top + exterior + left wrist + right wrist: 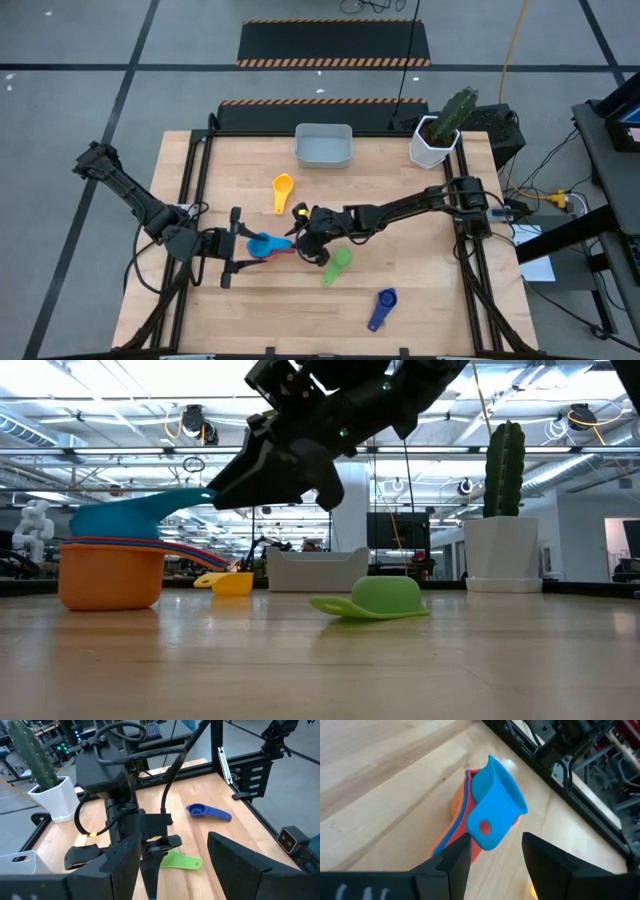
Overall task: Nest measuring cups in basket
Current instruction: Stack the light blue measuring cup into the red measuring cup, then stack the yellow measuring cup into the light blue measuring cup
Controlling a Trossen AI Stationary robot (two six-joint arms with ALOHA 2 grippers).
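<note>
A stack of measuring cups (265,245) stands on the table: orange at the bottom (110,575), with red and blue handles above it. A light blue cup (497,795) sits tilted on top. My right gripper (303,235) is open. Its fingers stand on either side of the light blue handle's end (484,832). My left gripper (232,248) is part open just left of the stack, its fingers (125,865) apart. The yellow cup (282,190), the upside-down green cup (337,265) and the dark blue cup (383,305) lie apart. The grey-blue basket (323,145) stands near the far edge. My right gripper comes slanting down from the right, with a finger (460,857) on each side of the light blue cup's handle end (205,495). A gap shows beside one finger. I cannot tell whether it touches the handle. The cup's bowl rests in the stack and its handle is raised.
A white pot with a cactus (437,135) stands at the far right corner. The green cup (375,600) lies rim down just right of my right gripper. A black frame rail (470,260) runs along the table's sides. Bare wood lies along the near edge.
</note>
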